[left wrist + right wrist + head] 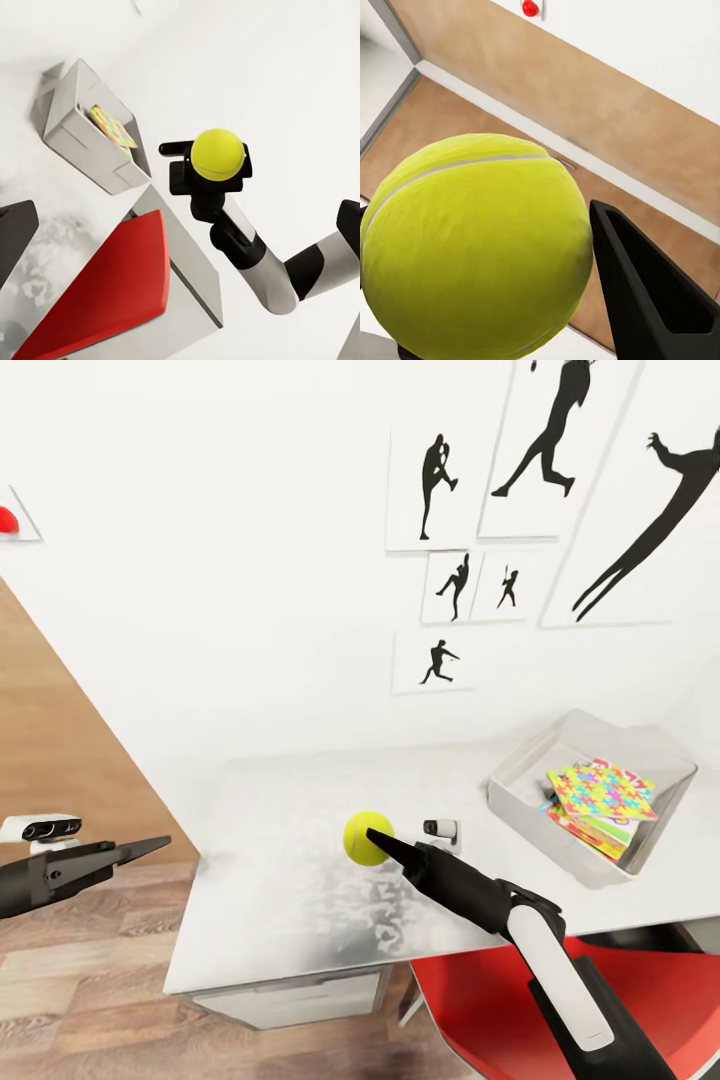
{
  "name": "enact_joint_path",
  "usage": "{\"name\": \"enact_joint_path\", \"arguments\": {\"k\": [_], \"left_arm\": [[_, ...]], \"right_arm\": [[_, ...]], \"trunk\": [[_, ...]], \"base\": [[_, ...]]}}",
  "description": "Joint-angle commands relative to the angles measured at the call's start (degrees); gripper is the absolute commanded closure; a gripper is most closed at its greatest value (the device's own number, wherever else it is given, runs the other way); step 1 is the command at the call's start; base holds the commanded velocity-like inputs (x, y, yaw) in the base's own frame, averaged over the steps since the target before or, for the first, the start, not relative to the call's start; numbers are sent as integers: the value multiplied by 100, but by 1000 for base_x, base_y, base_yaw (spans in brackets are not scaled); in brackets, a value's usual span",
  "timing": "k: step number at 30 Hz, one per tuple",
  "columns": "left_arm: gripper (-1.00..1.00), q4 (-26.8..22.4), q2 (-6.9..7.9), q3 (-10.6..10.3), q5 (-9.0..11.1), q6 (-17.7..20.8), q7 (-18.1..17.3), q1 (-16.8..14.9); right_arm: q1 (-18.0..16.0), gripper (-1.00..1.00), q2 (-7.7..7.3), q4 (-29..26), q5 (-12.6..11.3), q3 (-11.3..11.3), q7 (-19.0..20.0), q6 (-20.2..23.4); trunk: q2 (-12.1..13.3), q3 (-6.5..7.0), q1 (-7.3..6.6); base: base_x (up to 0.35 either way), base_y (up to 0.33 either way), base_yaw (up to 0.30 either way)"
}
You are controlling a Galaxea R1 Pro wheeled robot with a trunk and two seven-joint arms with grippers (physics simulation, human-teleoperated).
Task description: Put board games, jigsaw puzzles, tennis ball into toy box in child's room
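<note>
White wall rises behind a pale grey table point(290, 920) whose top is mottled with reflections, and wood-plank floor shows at the left.

Over the middle of the table the right gripper point(372, 840) has its dark fingers point(649, 300) pinching the tennis ball point(367, 837); in the right wrist view the yellow-green ball point(472, 247) sits against one finger, its pale seam curving across the top. From the left wrist view the same ball point(218, 154) is seated at the end of the right gripper point(214, 169), in front of its black mount. The white and black forearm runs back toward the near right.

The left gripper point(150, 847) hangs off the table's left edge, above the floor; its fingers stand wide apart, and nothing is between them.

At the far right of the table stands the toy box point(520, 800), a shallow grey tray with sloping walls. Inside lie the jigsaw puzzles point(605, 788), bright sheets of yellow, pink, blue and green pieces, stacked on other colourful flat things whose print is too small to read. The ball is well apart from the box, to its left.

A red chair seat point(470, 1010) shows under the near right edge of the table. Black silhouette posters of ball players point(437, 490) hang on the wall above the box. No writing can be read anywhere.
</note>
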Motion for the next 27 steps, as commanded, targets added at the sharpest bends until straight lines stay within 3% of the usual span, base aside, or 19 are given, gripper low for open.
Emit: {"name": "enact_joint_path", "arguments": {"k": [1, 27], "left_arm": [[-100, -1, 3, 0, -4, 61, -21, -4], [-100, -1, 2, -1, -5, 60, -21, -4]], "right_arm": [[-3, 100, -4, 0, -67, 0, -13, 52], [4, 100, -3, -2, -62, 4, -22, 46]], "trunk": [[-10, 0, 3], [-10, 88, 3]], "base": [[0, 0, 0], [0, 0, 0]]}}
